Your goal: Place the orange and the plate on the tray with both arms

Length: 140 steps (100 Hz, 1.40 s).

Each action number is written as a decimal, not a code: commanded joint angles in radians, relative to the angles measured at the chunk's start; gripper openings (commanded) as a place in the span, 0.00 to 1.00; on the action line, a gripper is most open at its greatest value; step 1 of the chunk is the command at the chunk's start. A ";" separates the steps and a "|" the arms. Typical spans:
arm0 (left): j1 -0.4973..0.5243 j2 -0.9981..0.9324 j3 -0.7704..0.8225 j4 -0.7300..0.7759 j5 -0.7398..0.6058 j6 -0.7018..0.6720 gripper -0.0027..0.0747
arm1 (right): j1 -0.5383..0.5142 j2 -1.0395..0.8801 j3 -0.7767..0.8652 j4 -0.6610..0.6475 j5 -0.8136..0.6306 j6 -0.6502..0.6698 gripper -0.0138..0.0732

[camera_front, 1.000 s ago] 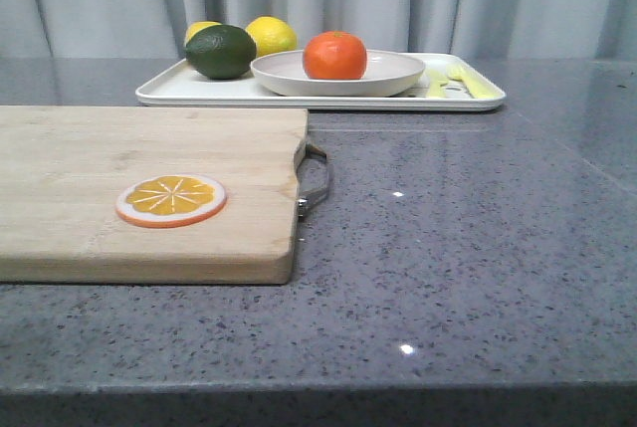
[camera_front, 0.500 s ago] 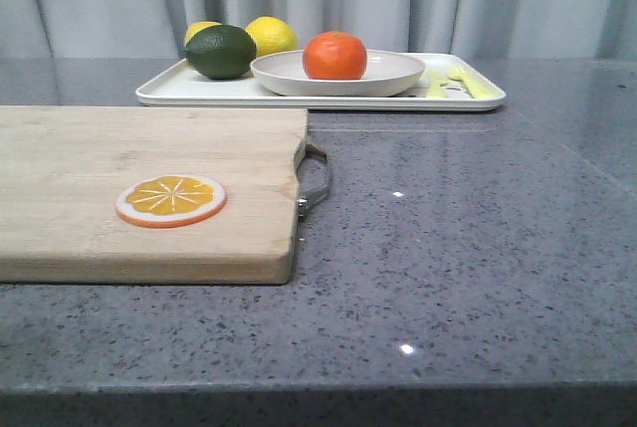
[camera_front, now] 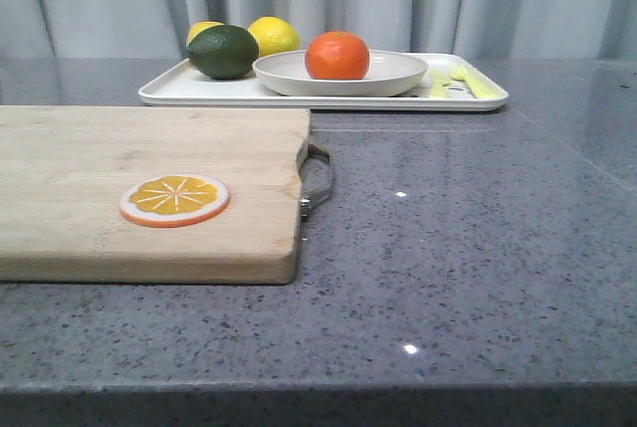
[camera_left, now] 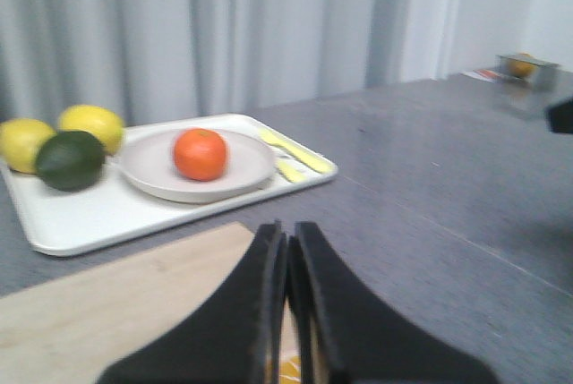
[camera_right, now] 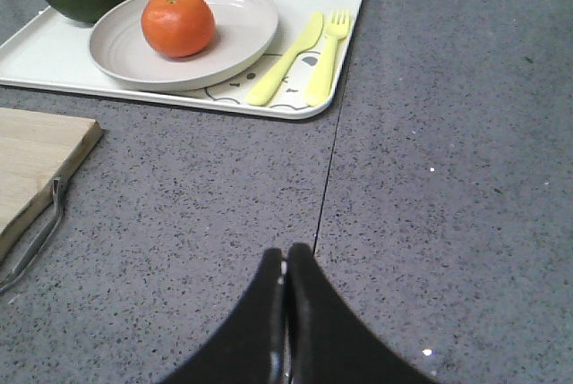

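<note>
Ahead, in your front view, the glossy round bright-orange fruit [camera_front: 336,56] sits inside the wide shallow off-white plate [camera_front: 398,76], and that plate rests on the flat white rectangular tray [camera_front: 189,92] with rounded corners at the far side of the speckled grey stone table [camera_front: 478,238]. On the tray just beside the plate lie a dark green lime [camera_front: 222,52] and two yellow lemons [camera_front: 273,36] behind it. Nearer you, a pale wooden cutting board [camera_front: 100,178] with a metal loop handle [camera_front: 317,176] carries a flat orange slice disc [camera_front: 174,199].

From your left wrist view, the left gripper [camera_left: 288,263] shows smooth black fingers pressed almost together with only a thin slit, nothing between them, above the board's edge; the picture is somewhat blurred.

From your right wrist view, the right gripper [camera_right: 285,290] has its black fingers meeting tip to tip, empty, over bare table. There you see yellow cutlery [camera_right: 304,57] lying on the tray next to the plate.
</note>
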 commanded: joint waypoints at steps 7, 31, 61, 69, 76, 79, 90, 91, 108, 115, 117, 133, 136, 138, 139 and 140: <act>0.157 0.002 -0.013 0.045 -0.133 -0.003 0.01 | 0.000 -0.004 -0.024 -0.002 -0.070 -0.008 0.08; 0.410 -0.064 0.019 0.100 -0.136 -0.012 0.01 | 0.000 -0.004 -0.024 -0.002 -0.070 -0.008 0.08; 0.584 -0.263 0.242 0.148 -0.240 -0.126 0.01 | 0.000 -0.004 -0.024 -0.002 -0.070 -0.008 0.08; 0.615 -0.320 0.303 0.148 -0.240 -0.126 0.01 | 0.000 -0.004 -0.024 -0.002 -0.070 -0.008 0.08; 0.625 -0.370 0.349 0.148 -0.240 -0.154 0.01 | 0.000 -0.004 -0.024 -0.002 -0.070 -0.008 0.08; 0.627 -0.389 0.367 0.151 -0.240 -0.172 0.01 | 0.000 -0.004 -0.024 -0.002 -0.070 -0.008 0.08; 0.627 -0.443 0.407 0.153 -0.200 -0.181 0.01 | 0.000 -0.004 -0.024 -0.002 -0.071 -0.008 0.08; 0.627 -0.443 0.405 0.153 -0.190 -0.181 0.01 | 0.000 -0.003 -0.024 -0.002 -0.071 -0.008 0.08; 0.626 -0.443 0.407 0.153 -0.179 -0.181 0.01 | 0.000 -0.001 -0.024 -0.002 -0.064 -0.008 0.08; 0.626 -0.443 0.407 0.153 -0.179 -0.181 0.01 | 0.000 -0.001 -0.024 -0.002 -0.064 -0.008 0.08; 0.626 -0.443 0.407 0.153 -0.179 -0.181 0.01 | 0.000 -0.001 -0.024 -0.002 -0.064 -0.008 0.08; 0.626 -0.443 0.407 0.153 -0.179 -0.178 0.01 | 0.000 -0.001 -0.024 -0.002 -0.064 -0.008 0.08; 0.626 -0.443 0.407 0.153 -0.179 -0.167 0.01 | 0.000 -0.001 -0.024 -0.002 -0.064 -0.008 0.08; 0.626 -0.443 0.407 0.153 -0.179 -0.161 0.01 | 0.000 -0.001 -0.024 -0.002 -0.064 -0.008 0.08; 0.626 -0.443 0.407 0.153 -0.179 -0.159 0.01 | 0.000 -0.001 -0.024 -0.002 -0.064 -0.008 0.08; 0.626 -0.443 0.407 0.153 -0.177 -0.156 0.01 | 0.000 -0.001 -0.024 -0.002 -0.064 -0.008 0.08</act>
